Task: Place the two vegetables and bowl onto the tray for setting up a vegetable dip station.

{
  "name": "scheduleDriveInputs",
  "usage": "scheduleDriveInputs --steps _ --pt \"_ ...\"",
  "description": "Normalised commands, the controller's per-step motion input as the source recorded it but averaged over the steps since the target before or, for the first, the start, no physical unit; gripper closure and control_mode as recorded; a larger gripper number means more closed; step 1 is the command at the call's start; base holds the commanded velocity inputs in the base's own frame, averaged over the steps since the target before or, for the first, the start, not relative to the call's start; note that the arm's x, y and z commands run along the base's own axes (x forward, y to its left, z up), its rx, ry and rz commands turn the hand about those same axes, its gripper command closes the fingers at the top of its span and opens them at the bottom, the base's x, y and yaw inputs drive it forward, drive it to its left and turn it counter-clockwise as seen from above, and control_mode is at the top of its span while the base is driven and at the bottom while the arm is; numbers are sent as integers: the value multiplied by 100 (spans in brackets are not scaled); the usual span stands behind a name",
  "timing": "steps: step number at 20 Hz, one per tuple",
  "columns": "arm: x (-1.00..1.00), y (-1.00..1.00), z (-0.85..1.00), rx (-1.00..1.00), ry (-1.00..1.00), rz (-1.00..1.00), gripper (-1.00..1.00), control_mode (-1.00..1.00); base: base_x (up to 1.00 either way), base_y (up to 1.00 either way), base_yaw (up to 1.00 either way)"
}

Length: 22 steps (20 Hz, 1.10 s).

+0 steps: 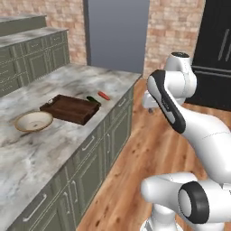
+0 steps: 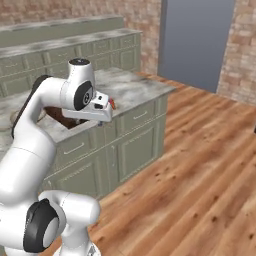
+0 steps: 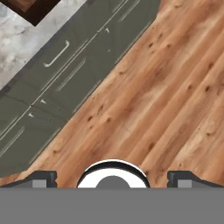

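On the marble bench (image 1: 67, 135) in the left base view, the dark wooden tray (image 1: 70, 108) lies near the front edge, with nothing on it. The bowl (image 1: 34, 121) sits just beside the tray's near-left end, on the bare bench. Off the tray's far corner lie the two vegetables: the green stick (image 1: 93, 99) right at the rim, the orange-red stick (image 1: 103, 95) just past it, close to the bench edge.

The right base view hides most of this behind the arm. Only a dark piece of the tray (image 2: 60, 116) and a red bit of the orange-red stick (image 2: 113, 104) peek out beside the wrist.

The hand view looks down on wooden floor (image 3: 166, 87) and green cabinet fronts (image 3: 65, 74), with a corner of the tray (image 3: 33, 8) at the top. The tool (image 3: 112, 177) hangs over the floor beside the bench, its tips spread wide apart with nothing between them.
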Motion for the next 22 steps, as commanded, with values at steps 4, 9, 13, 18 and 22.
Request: scheduleDriveInputs --steps 4,9,13,18,22 --pt "0 0 0 0 0 0 -100 100 8 -33 37" --pt "0 0 0 0 0 0 -100 100 10 -32 38" --pt "0 0 0 0 0 0 -100 100 8 -31 38" --pt "0 0 0 0 0 0 -100 100 6 -31 41" --pt "0 0 0 0 0 0 -100 100 8 -33 39"
